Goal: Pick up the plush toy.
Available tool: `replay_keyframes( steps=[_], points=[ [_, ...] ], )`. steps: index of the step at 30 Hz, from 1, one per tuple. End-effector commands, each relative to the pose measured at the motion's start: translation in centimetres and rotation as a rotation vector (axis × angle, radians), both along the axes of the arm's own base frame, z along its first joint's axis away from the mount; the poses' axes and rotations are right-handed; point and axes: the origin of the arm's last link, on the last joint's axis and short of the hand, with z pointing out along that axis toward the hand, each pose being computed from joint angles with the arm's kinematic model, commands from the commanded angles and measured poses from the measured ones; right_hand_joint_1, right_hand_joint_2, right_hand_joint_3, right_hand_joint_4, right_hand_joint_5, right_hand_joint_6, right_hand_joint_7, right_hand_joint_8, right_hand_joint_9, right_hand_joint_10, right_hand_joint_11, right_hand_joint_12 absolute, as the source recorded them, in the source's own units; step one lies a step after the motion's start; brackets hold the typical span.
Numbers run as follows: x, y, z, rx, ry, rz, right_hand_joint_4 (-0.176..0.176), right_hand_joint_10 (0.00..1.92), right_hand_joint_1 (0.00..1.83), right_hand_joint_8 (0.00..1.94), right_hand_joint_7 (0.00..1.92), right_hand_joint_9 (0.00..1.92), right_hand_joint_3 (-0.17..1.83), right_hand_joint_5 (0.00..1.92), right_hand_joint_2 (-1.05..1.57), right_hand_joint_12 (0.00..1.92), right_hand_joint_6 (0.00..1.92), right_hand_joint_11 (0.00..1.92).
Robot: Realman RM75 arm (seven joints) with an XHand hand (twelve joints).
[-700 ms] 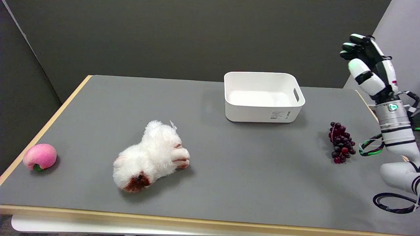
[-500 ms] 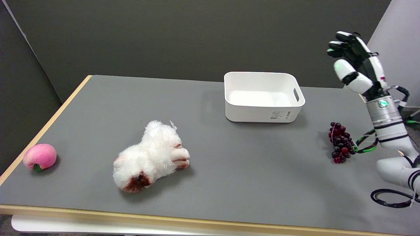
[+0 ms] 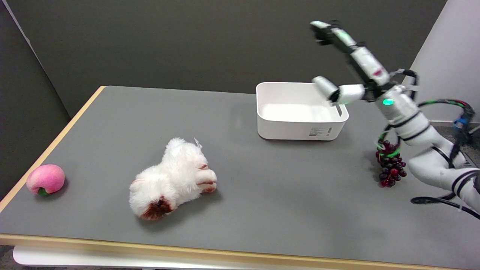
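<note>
target: plush toy (image 3: 173,180), white fur with a brown patch at its near-left end, lying on the grey table (image 3: 262,195), near-left of centre.
toy axis: long axis runs from near-left (brown patch) to far-right (fluffy end with a small tag); it lies flat, nothing touching it.
right hand: right hand (image 3: 347,63) is in the air at the far right, above the far-right corner of the white bin (image 3: 300,110); the arm reaches in from the right edge.
key relation: the toy lies well to the left of the hand and nearer the table's front edge; bin and open table sit between them, so the reach must go left, nearward and down.
hand state: spread wide, fingers pointing up-left, thumb held out low toward the bin; it holds nothing and touches nothing as far as can be seen. Some motion blur, so the exact finger pose is uncertain.
bystanders: dark grapes (image 3: 390,167) lie under the forearm at right; a pink peach (image 3: 45,179) sits at the far-left edge, well apart from the toy.
judgement: approach not yet closed; a grasp across the toy's short width, around its middle, looks the likeliest fit.
</note>
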Motion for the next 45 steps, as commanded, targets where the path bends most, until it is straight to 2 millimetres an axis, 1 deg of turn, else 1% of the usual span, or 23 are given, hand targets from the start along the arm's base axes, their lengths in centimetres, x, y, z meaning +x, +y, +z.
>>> replay_keyframes(
  steps=[1, 2, 4, 7, 9, 13, 15, 17, 20, 24, 26, 28, 30, 33, 37, 40, 42, 45],
  points=[
    [-0.7, 0.5, -20.6, 0.078, 0.871, 0.101, 0.054, 0.21, 0.72, 0.00, 0.00, 0.00, 0.96, 0.00, 0.58, 0.87, 0.00, 0.00],
    [-1.1, 0.6, -21.3, 0.085, 0.880, 0.094, 0.049, 0.12, 0.75, 0.00, 0.00, 0.00, 0.95, 0.00, 0.58, 0.80, 0.00, 0.00],
    [-2.7, 1.0, -23.4, 0.099, 0.942, 0.081, 0.038, 0.02, 0.76, 0.00, 0.00, 0.00, 0.91, 0.00, 0.55, 0.72, 0.00, 0.00],
    [-4.2, 1.8, -25.5, 0.109, 0.977, 0.062, 0.035, 0.00, 0.78, 0.00, 0.00, 0.00, 0.75, 0.00, 0.57, 0.65, 0.00, 0.00],
    [-4.7, 2.3, -26.4, 0.114, 0.988, 0.050, 0.033, 0.00, 0.79, 0.00, 0.00, 0.00, 0.73, 0.00, 0.57, 0.60, 0.00, 0.00],
    [-5.2, 3.4, -28.2, 0.119, 1.017, 0.051, 0.029, 0.00, 0.74, 0.00, 0.00, 0.00, 0.67, 0.00, 0.56, 0.37, 0.00, 0.00],
    [-5.3, 3.7, -28.9, 0.134, 1.012, 0.048, 0.031, 0.00, 0.69, 0.00, 0.00, 0.00, 0.64, 0.00, 0.54, 0.18, 0.00, 0.00],
    [-5.4, 4.0, -29.5, 0.149, 1.005, 0.056, 0.029, 0.00, 0.65, 0.00, 0.00, 0.00, 0.76, 0.00, 0.49, 0.15, 0.00, 0.00],
    [-5.5, 4.4, -30.6, 0.169, 0.989, 0.077, 0.027, 0.00, 0.62, 0.00, 0.00, 0.00, 0.77, 0.00, 0.49, 0.08, 0.00, 0.00],
    [-4.8, 4.1, -31.9, 0.158, 0.995, 0.132, 0.025, 0.00, 0.61, 0.00, 0.00, 0.00, 0.77, 0.00, 0.49, 0.08, 0.00, 0.00],
    [-4.2, 3.3, -32.4, 0.146, 0.983, 0.147, 0.025, 0.00, 0.62, 0.00, 0.00, 0.00, 0.77, 0.00, 0.49, 0.09, 0.00, 0.00],
    [-3.9, 2.7, -32.9, 0.144, 0.976, 0.157, 0.024, 0.00, 0.63, 0.00, 0.00, 0.00, 0.78, 0.00, 0.48, 0.17, 0.00, 0.00],
    [-3.8, 2.2, -33.5, 0.153, 0.966, 0.163, 0.023, 0.00, 0.65, 0.00, 0.00, 0.00, 0.66, 0.00, 0.54, 0.18, 0.00, 0.00],
    [-4.8, 1.0, -34.4, 0.176, 0.959, 0.133, 0.021, 0.00, 0.65, 0.00, 0.00, 0.00, 0.66, 0.00, 0.54, 0.29, 0.00, 0.00],
    [-6.8, -1.1, -35.2, 0.206, 0.931, 0.049, 0.025, 0.00, 0.64, 0.00, 0.00, 0.00, 0.66, 0.00, 0.54, 0.37, 0.00, 0.00],
    [-8.0, -2.4, -35.4, 0.207, 0.937, 0.007, 0.028, 0.00, 0.64, 0.00, 0.00, 0.00, 0.66, 0.00, 0.54, 0.40, 0.00, 0.00],
    [-8.4, -3.0, -35.6, 0.206, 0.941, -0.006, 0.030, 0.00, 0.64, 0.00, 0.00, 0.00, 0.67, 0.00, 0.54, 0.43, 0.00, 0.00],
    [-9.2, -3.8, -35.2, 0.205, 0.931, -0.057, 0.032, 0.00, 0.64, 0.00, 0.00, 0.00, 0.67, 0.00, 0.54, 0.45, 0.00, 0.00]
  ],
)
